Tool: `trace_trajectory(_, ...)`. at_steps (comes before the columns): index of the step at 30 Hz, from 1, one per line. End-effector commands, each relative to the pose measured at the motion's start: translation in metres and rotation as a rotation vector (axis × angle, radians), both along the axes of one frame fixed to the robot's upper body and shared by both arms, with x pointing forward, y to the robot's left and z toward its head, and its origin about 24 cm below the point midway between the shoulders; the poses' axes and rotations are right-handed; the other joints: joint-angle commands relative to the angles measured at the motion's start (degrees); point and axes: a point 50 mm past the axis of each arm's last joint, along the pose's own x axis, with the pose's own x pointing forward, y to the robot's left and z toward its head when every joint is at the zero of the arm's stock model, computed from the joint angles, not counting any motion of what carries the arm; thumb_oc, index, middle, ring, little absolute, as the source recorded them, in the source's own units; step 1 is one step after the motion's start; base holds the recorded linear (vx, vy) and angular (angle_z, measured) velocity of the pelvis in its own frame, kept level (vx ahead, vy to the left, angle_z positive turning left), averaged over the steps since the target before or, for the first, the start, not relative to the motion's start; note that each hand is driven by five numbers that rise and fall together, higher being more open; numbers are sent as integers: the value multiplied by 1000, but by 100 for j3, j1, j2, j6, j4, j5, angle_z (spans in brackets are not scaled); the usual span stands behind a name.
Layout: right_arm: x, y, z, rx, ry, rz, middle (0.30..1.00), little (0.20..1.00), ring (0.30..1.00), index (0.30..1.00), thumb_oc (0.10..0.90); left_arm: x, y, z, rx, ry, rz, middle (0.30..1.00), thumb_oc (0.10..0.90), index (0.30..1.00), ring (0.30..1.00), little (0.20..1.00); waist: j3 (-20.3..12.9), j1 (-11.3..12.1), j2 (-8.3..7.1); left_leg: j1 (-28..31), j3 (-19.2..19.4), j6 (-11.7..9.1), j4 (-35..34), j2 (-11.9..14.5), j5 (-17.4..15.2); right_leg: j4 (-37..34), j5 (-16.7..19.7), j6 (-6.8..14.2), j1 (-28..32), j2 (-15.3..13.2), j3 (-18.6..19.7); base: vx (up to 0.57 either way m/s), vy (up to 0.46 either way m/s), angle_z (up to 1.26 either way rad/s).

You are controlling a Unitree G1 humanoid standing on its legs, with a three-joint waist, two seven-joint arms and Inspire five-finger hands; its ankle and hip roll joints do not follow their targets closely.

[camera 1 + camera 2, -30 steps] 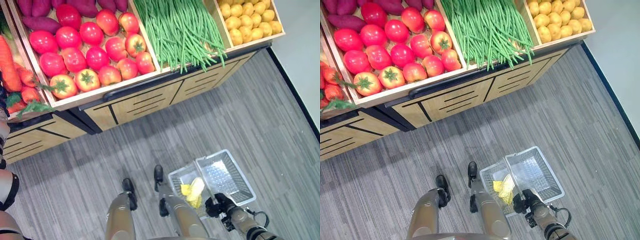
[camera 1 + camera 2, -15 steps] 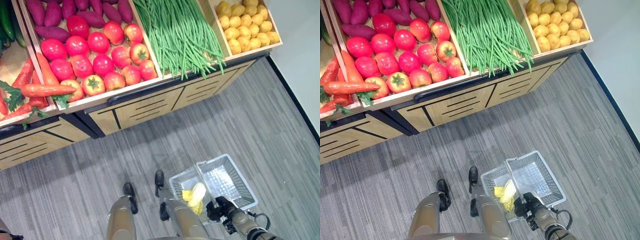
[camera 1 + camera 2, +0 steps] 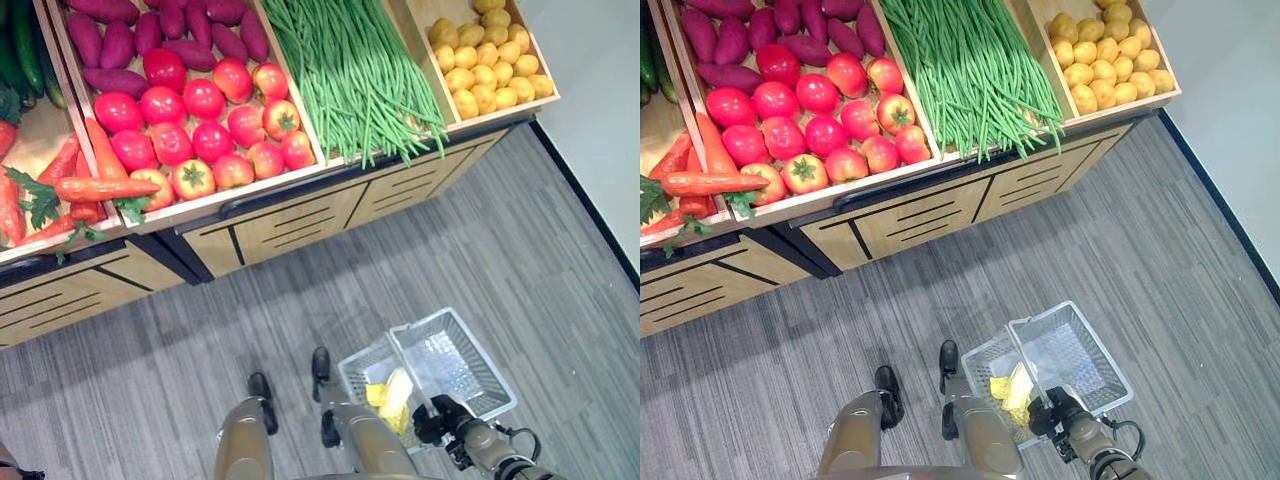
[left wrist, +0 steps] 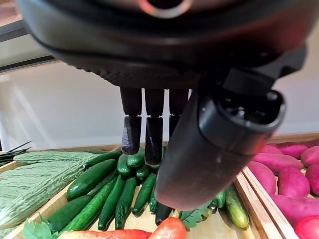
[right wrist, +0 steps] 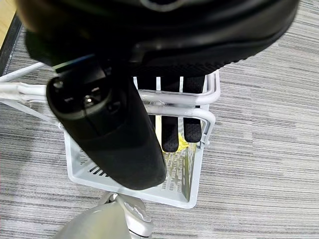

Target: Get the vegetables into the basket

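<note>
A light grey plastic basket (image 3: 458,358) hangs low over the floor at my right side. My right hand (image 3: 441,418) is shut on the basket's handle (image 5: 200,115), its fingers (image 5: 172,133) curled round the bar. Something yellow, a vegetable or two (image 3: 396,394), lies in the basket's near end. My left hand (image 4: 214,139) hovers with straight fingers (image 4: 149,127) over a bin of cucumbers (image 4: 117,191), holding nothing. The wooden display holds carrots (image 3: 95,187), tomatoes (image 3: 200,130), sweet potatoes (image 3: 160,25), green beans (image 3: 350,70) and potatoes (image 3: 490,70).
Pale green bitter gourds (image 4: 35,184) lie beside the cucumbers, and sweet potatoes (image 4: 294,179) fill the bin on their other side. The display's drawer fronts (image 3: 300,215) face a grey striped floor (image 3: 480,250). A dark skirting line (image 3: 585,205) runs along the wall on the right.
The head view has shifted, bringing more carrots and the cucumbers into sight. My left arm has left the picture's left edge. The basket stays in my right hand.
</note>
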Motion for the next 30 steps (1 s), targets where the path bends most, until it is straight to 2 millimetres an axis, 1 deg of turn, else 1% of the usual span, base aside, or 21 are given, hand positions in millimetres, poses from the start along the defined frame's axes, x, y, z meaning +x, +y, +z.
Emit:
trace_trajectory(1, -49, -36, -5, -105, 157, -6, 300, 300, 300, 300, 400, -16, 7, 27, 75, -75, 51, 1000, 900, 1000, 1000, 1000, -466, 45, 261, 358, -434, -34, -714, -260, 0, 212, -881, 781, 502, -361, -126, 0, 0, 0)
trace_trajectory(7, -49, -38, -4, -114, 154, -6, 300, 300, 300, 300, 400, -10, 3, 20, 44, -80, 19, 1000, 900, 1000, 1000, 1000, -412, 17, 250, 279, -417, -42, -701, -229, 29, 235, -858, 771, 406, -326, -102, 0, 0, 0)
trace_trajectory(12, -51, -41, -3, -125, 163, -6, 300, 300, 300, 300, 400, -7, 3, 12, -26, -103, 5, 1000, 900, 1000, 1000, 1000, -352, 5, 281, 272, -398, -51, -682, -201, 24, 285, -875, 751, 373, -308, -71, 4, -16, -2)
trace_trajectory(13, -53, -45, -2, -135, 170, -9, 300, 300, 300, 300, 400, -6, 6, -6, -116, -109, -1, 1000, 900, 1000, 1000, 1000, -295, -33, 326, 248, -364, -65, -677, -192, 45, 309, -881, 721, 304, -288, -30, 14, -49, -3)
trace_trajectory(14, -53, -45, -2, -135, 170, -8, 300, 300, 300, 300, 400, -6, 7, -6, -117, -109, -1, 1000, 900, 1000, 1000, 1000, -297, -36, 330, 249, -364, -65, -678, -192, 45, 310, -881, 721, 304, -288, -30, 17, -72, -1)
trace_trajectory(17, -52, -48, -1, -144, 167, -20, 300, 300, 300, 300, 400, -1, 7, -27, -199, -85, 0, 1000, 900, 1000, 1000, 1000, -213, -89, 390, 206, -319, -80, -731, -194, 105, 335, -865, 696, 197, -269, 23, 24, -53, -21)
trace_trajectory(18, -53, -48, -1, -145, 169, -21, 300, 300, 300, 300, 400, -1, 7, -27, -199, -83, 0, 1000, 900, 1000, 1000, 1000, -212, -83, 432, 267, -388, -120, -750, -179, 32, 348, -909, 731, 249, -240, 35, 59, -27, -6)
trace_trajectory(20, -53, -49, -1, -148, 172, -25, 300, 300, 300, 300, 400, 0, 8, -36, -244, -85, 4, 1000, 900, 1000, 1000, 1000, -193, -98, 429, 245, -372, -123, -766, -184, 64, 348, -901, 724, 215, -242, 43, 41, -47, -5)
trace_trajectory(21, -53, -50, -1, -152, 172, -32, 300, 300, 300, 300, 400, 0, 9, -49, -290, -75, 14, 1000, 900, 1000, 1000, 1000, -159, -111, 455, 259, -365, -141, -796, -180, 80, 359, -914, 713, 198, -228, 55, 20, -65, -1)
trace_trajectory(23, -52, -50, 0, -154, 172, -34, 300, 300, 300, 300, 400, 0, 10, -52, -298, -70, 20, 1000, 900, 1000, 1000, 1000, -161, -121, 452, 234, -351, -138, -798, -188, 104, 356, -908, 706, 170, -235, 63, 13, -39, -2)
trace_trajectory(25, -51, -52, 1, -160, 168, -34, 300, 300, 300, 300, 400, -3, 14, -64, -340, -55, 47, 1000, 900, 1000, 1000, 1000, -126, -127, 472, 237, -339, -156, -808, -180, 108, 363, -919, 698, 160, -214, 69, 30, -40, -7)
trace_trajectory(26, -48, -53, 2, -163, 162, -34, 300, 300, 300, 300, 400, -7, 20, -68, -338, -23, 79, 1000, 900, 1000, 1000, 1000, -101, -150, 480, 199, -326, -164, -809, -172, 129, 365, -909, 691, 108, -196, 82, 31, -41, -7)
trace_trajectory(28, -42, -54, 4, -167, 138, -37, 300, 300, 300, 300, 400, -14, 28, -72, -357, -8, 126, 1000, 900, 1000, 1000, 1000, -52, -159, 453, 94, -312, -172, -807, -149, 172, 349, -864, 684, 14, -178, 96, 20, -44, -11)
trace_trajectory(30, -40, -55, 5, -169, 132, -38, 300, 300, 300, 300, 400, -16, 30, -73, -358, -2, 141, 1000, 900, 1000, 1000, 1000, -39, -164, 446, 53, -319, -173, -805, -145, 185, 350, -850, 683, -23, -174, 96, 17, -23, -7)
